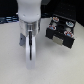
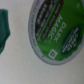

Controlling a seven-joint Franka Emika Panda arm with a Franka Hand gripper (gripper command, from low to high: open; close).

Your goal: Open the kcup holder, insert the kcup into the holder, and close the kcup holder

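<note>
- One arm fills the middle of the exterior view, its gripper [image 1: 29,46] pointing straight down at the white table [image 1: 10,65], which we judge suits a top-down pick.
- We see the kcup [image 2: 54,29] large in the wrist view, its green foil lid facing the camera and lying on the white surface; so the cup sits close under the wrist, though its body is hidden beneath the lid.
- We cannot find the kcup in the exterior view; the arm may be covering it.
- We cannot tell whether the claw is open or closed: the exterior view is too blurred and no fingers show clearly in the wrist view.
- We see the holder [image 1: 61,31] toward the exterior view's right, well apart from the gripper, with round shapes showing on top; whether its drawer is pulled out is hard to make out.
- A green shape [image 2: 5,27] at the wrist view's edge is cut off and we cannot name it.
</note>
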